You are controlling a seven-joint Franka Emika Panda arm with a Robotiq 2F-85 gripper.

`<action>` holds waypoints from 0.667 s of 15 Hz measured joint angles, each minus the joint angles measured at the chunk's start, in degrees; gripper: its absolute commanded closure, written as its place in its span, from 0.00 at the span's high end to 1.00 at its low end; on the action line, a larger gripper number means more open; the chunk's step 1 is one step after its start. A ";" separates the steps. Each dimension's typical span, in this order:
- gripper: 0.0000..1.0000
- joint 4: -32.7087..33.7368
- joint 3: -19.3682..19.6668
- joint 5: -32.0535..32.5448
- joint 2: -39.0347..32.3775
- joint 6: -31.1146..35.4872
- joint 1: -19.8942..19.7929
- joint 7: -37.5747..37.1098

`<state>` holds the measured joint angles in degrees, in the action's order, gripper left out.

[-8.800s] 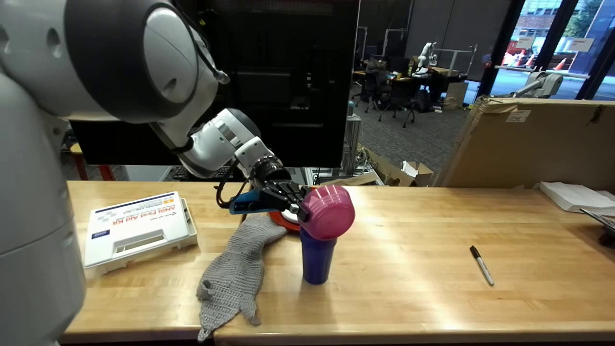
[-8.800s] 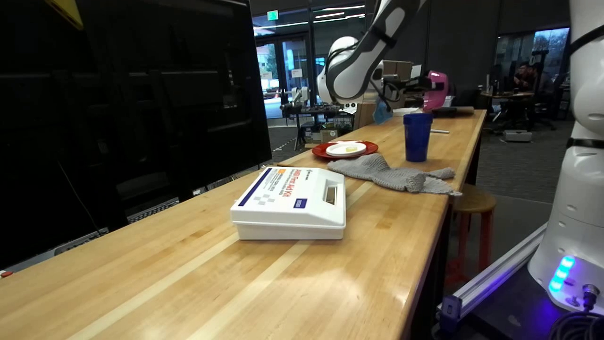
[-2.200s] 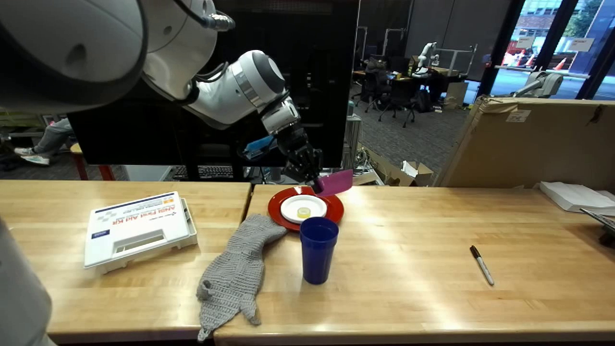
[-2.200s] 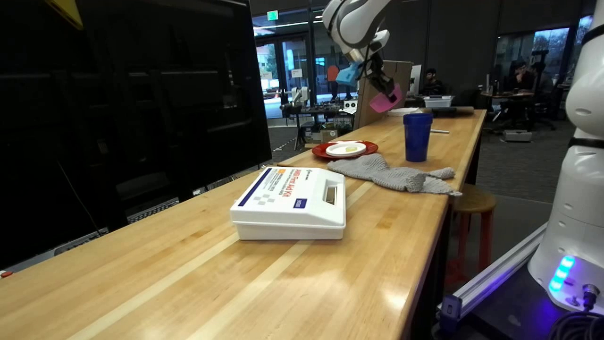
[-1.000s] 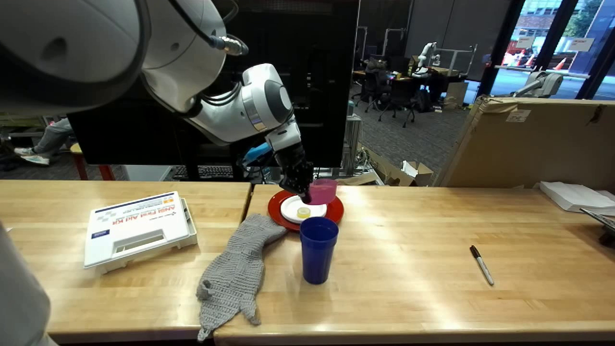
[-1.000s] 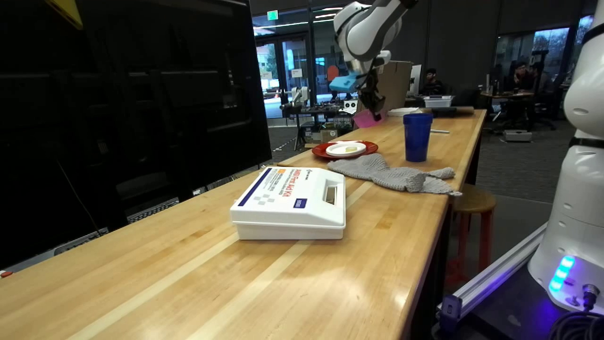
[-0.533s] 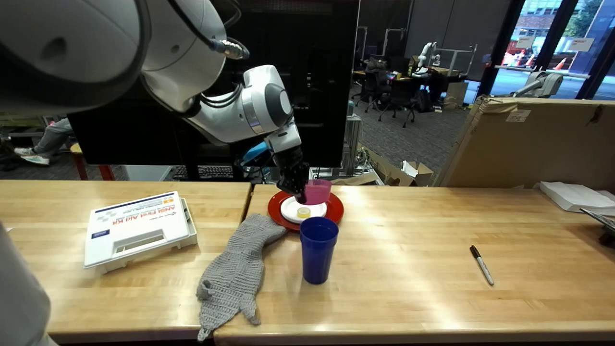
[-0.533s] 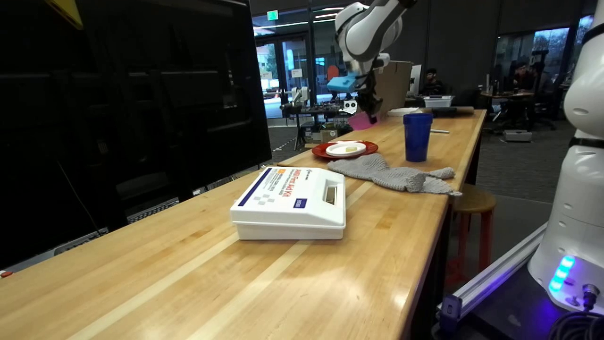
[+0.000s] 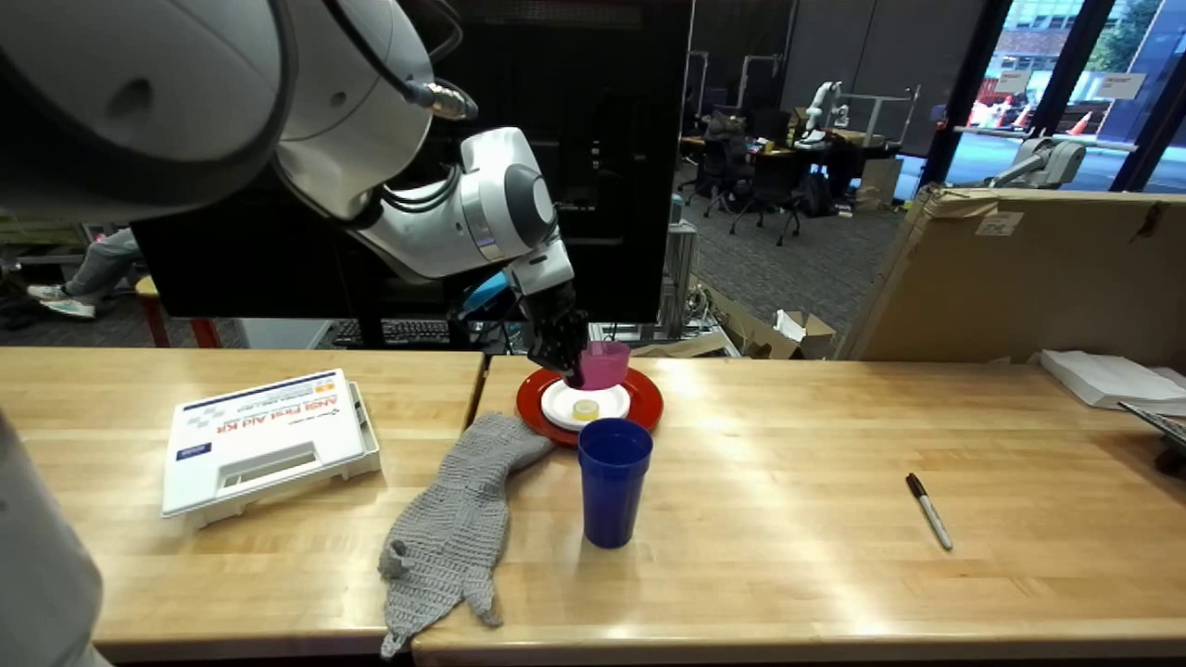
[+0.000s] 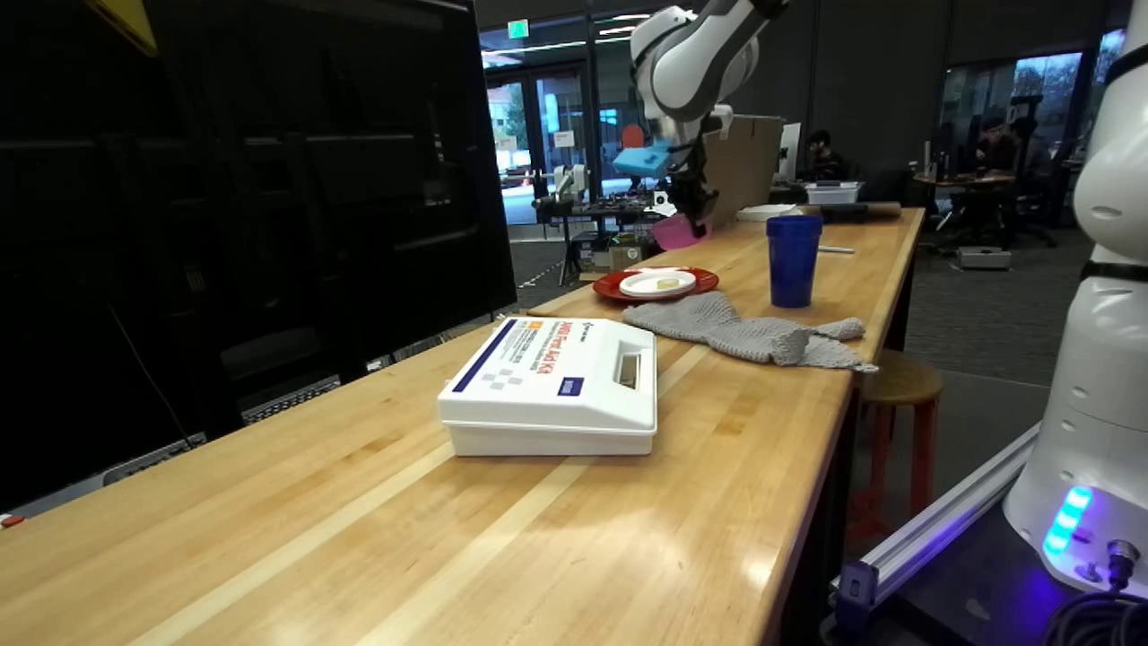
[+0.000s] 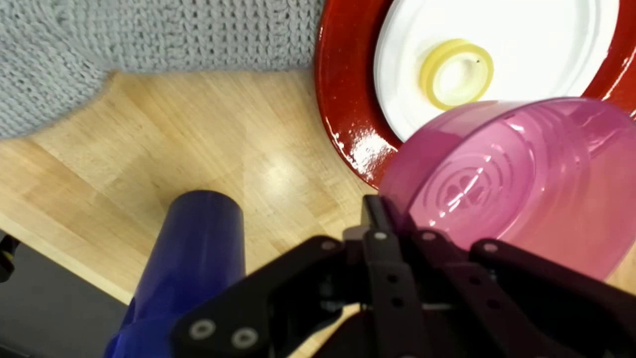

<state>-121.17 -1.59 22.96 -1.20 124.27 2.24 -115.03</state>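
the gripper (image 11: 399, 221) clasps the bowl (image 11: 477, 184) by its wall; nearby, a ring (image 11: 431, 69) lies on the white plate (image 11: 536, 44), atop the red plate (image 11: 345, 74), and the cup (image 9: 611, 496) stands upright.

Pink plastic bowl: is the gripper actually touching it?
Touching. The wrist view shows the gripper closed on the pink plastic bowl, the bowl's wall pinched between the fingertips.

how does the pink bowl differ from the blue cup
The pink bowl is wide, shallow and see-through; the blue cup is tall, narrow and looks opaque. The bowl is held aloft by its wall in the gripper; the cup stands upright on the table. Both have an open mouth.
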 measured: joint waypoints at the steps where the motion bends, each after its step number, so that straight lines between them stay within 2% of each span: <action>1: 0.04 0.00 -0.10 0.10 -0.04 -0.04 0.20 -0.03; 6: 0.01 -0.08 -0.13 0.09 -0.23 0.00 0.35 0.06; 10: 0.01 -1.01 -0.12 0.06 -1.29 0.97 0.36 3.02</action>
<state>-122.18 -1.71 23.02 -2.49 125.24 2.60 -112.01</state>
